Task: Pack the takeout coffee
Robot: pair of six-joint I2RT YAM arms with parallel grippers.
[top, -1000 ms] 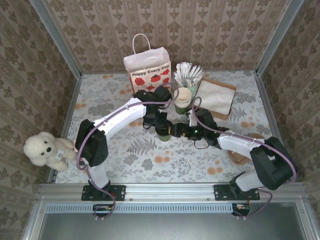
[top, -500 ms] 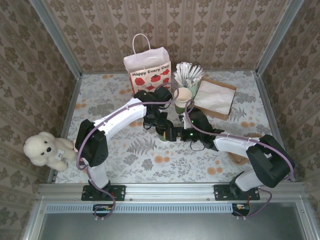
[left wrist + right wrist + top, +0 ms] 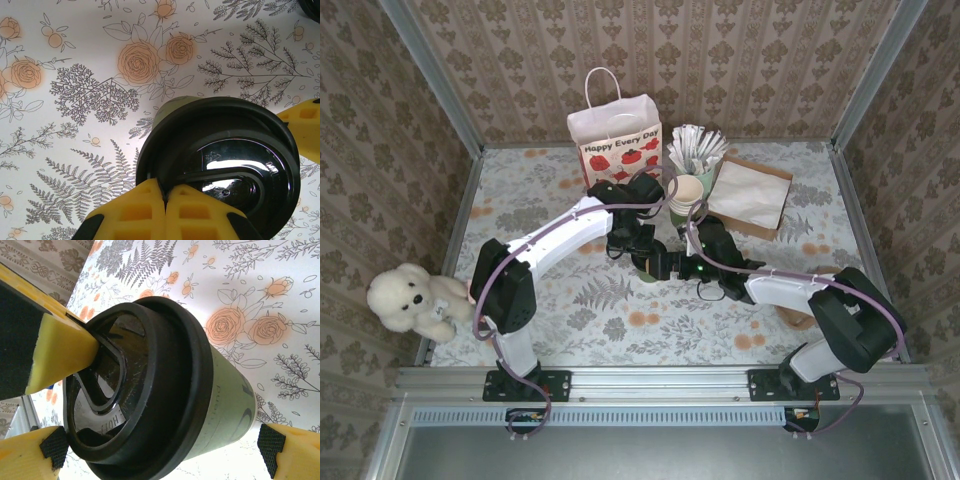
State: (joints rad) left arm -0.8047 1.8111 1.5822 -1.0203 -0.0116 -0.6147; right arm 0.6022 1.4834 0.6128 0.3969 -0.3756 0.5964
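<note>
- The takeout coffee [image 3: 230, 395] is being borne upright near the middle of the table [image 3: 570, 320], well apart from its left, right and near edges.
- Open surface is being offered toward the near edge. Toward the far edge, room is being narrowed by the stack of cups [image 3: 687, 195] close by and the gift bag [image 3: 615, 140].
- The matte green cup wall is being straddled by the right gripper [image 3: 160, 452], its jaws spread wide.
- The glossy black lid [image 3: 220, 165] is being touched by the left gripper [image 3: 164, 197], its fingers clenched together on nothing.
</note>
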